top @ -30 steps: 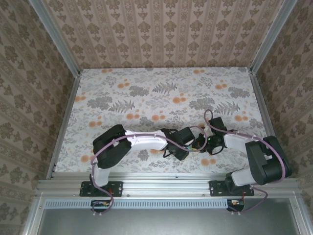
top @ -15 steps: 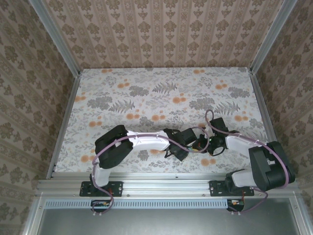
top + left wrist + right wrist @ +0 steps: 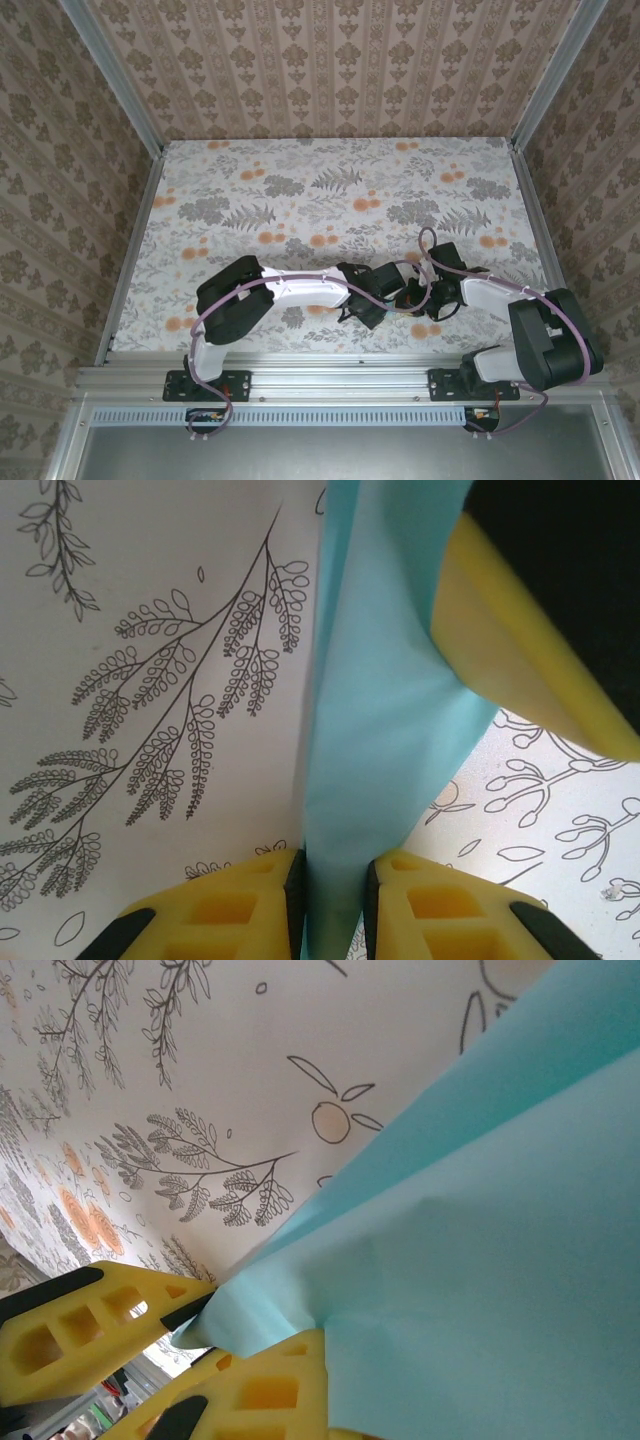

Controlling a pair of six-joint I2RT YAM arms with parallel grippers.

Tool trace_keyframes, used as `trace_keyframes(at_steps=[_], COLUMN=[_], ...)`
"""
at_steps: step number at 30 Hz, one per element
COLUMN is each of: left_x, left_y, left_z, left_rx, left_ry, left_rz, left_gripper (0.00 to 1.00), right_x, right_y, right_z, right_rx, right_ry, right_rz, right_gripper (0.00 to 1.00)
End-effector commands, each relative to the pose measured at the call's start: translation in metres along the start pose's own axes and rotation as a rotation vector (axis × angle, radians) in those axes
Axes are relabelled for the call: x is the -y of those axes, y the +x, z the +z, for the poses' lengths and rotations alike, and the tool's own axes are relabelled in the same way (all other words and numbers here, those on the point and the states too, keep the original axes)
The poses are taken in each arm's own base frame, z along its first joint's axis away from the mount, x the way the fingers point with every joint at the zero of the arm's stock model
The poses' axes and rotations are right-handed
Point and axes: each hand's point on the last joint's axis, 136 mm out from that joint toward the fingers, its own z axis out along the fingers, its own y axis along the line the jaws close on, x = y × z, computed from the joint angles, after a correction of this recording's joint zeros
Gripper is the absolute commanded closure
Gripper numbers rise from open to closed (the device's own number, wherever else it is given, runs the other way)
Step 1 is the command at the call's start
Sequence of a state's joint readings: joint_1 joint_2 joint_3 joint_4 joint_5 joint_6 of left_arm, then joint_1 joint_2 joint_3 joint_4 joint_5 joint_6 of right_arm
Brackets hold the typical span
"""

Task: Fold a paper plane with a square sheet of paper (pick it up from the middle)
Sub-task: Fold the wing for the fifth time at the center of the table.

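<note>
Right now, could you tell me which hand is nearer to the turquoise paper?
Neither: both are at the turquoise paper; the left hand has its fingers part open around a fold, the right hand pinches a corner.

Soft, even light fell from above; at my wrists the paper plane (image 3: 380,730) looked fairly sharp, the tabletop (image 3: 150,810) washed pale.
</note>
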State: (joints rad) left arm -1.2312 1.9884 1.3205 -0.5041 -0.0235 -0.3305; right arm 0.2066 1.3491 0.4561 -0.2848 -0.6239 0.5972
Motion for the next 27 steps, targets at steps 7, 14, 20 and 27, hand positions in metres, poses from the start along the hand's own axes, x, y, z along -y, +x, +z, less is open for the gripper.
trace_keyframes(at_steps=[7,14,20,27], left_x=[-0.021,-0.014,-0.003,0.016], left_y=[0.039,0.033,0.023,-0.002], left_z=[0.035,0.024,0.003,-0.037], left_rx=[-0.139,-0.115,-0.074,0.023], left_ry=[-0.092,-0.052,0.052,0.234], left_rz=[0.050,0.065,0.046,-0.007], left_gripper=[0.74,0.71,0.65,0.61], right_x=[0.040,0.046,0.053,0.055], right_y=[0.021,0.022,0.025,0.026], right_z=[0.005,0.005,0.006,0.007], right_rx=[-0.054,-0.048,-0.057,-0.060], right_ry=[0.180,0.247,0.311,0.344], right_rz=[0.041,0.029,0.026,0.011], right_gripper=[1.00,1.00,1.00,1.00])
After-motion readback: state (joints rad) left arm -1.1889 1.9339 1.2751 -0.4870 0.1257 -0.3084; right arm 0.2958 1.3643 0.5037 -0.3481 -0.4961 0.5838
